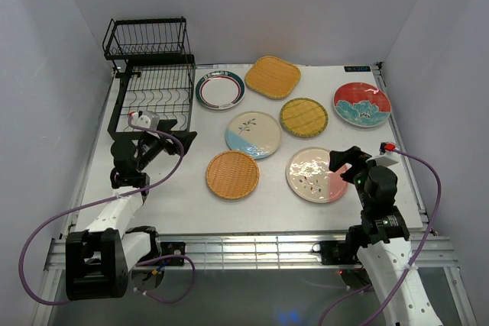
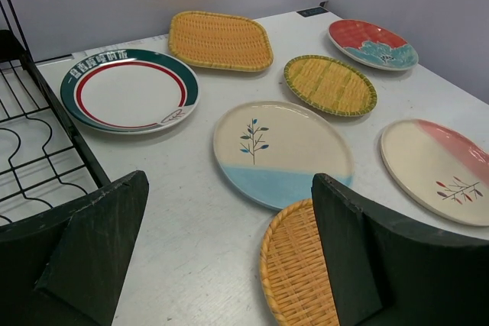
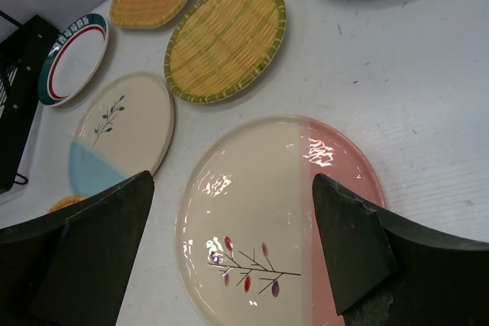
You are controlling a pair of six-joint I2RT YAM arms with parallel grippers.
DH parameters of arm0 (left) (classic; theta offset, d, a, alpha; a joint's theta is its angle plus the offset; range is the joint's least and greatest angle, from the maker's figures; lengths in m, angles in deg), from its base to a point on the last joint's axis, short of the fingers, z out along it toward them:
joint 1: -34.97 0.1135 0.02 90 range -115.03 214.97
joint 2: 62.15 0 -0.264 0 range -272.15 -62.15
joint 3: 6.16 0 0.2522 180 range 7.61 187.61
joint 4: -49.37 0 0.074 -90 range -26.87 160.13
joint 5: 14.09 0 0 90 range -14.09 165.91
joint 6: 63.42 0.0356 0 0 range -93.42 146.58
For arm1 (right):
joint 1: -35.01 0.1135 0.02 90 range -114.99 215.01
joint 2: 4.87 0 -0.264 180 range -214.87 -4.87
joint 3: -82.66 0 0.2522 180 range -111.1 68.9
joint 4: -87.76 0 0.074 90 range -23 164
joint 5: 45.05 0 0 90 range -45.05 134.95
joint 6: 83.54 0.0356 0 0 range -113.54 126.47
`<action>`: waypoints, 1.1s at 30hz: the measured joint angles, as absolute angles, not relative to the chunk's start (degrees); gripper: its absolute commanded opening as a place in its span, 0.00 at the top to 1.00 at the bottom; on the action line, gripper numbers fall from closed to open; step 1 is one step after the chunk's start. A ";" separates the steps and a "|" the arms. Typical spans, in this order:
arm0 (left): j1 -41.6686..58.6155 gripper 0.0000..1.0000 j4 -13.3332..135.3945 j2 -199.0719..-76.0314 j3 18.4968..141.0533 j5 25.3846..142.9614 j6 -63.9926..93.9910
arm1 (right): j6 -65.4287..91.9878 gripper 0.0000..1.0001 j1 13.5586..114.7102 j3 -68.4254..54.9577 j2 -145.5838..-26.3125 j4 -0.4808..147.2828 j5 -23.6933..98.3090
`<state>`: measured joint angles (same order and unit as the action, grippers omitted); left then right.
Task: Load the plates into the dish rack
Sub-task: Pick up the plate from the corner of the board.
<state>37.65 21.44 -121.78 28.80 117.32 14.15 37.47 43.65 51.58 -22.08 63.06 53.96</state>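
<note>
As right fingers [image 3: 92, 257] gape, cream-pink plate [image 3: 260, 211] lies flat.

Green-striped white plate [image 2: 130, 91], far left: a row of white characters [image 2: 97, 62] on the far green rim band, apparently East Asian script, not legible. A white brush mark [image 2: 174, 114] on its near right rim, possibly a signature. Dark label [image 1: 361, 69] at the far right corner of the table [image 1: 183, 204]: lettering too small to read.

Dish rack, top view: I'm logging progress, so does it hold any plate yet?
No, all seven plates lie flat on the table, outside the dish rack.
</note>
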 measured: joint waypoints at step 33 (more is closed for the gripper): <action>37.17 0.02 24.61 -132.34 34.61 106.06 -7.05 | 35.76 0.10 43.65 51.88 -22.15 63.34 53.51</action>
<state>37.17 24.61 -132.34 34.61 106.06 -7.05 35.76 43.65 51.88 -22.15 63.34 53.51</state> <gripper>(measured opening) 0.979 0.899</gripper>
